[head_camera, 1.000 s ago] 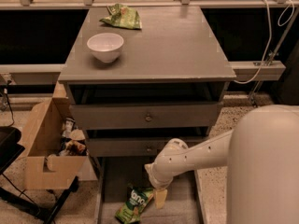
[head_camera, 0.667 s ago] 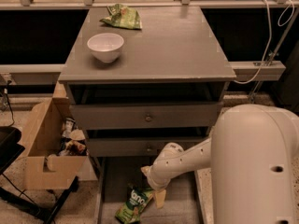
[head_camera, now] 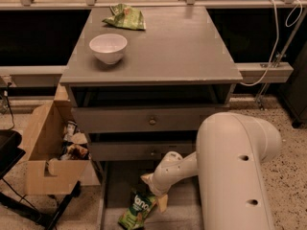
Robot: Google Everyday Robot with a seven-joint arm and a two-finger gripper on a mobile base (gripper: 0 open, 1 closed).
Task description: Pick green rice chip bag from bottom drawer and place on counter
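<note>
The green rice chip bag lies on the floor of the open bottom drawer, near its front, tilted. My gripper reaches down into the drawer just above and right of the bag's upper end. Its two tan fingers are spread apart, one toward the cabinet and one beside the bag. I cannot tell whether they touch the bag. The grey counter is the cabinet's top, above. My white arm fills the lower right.
A white bowl and a paler green bag sit on the counter's left and back. Two shallower drawers are shut above the gripper. An open cardboard box with clutter stands left of the cabinet.
My arm's large white link has shifted left and now covers more of the lower right. The gripper has moved down, and the bag stays at nearly the same spot in the drawer.
</note>
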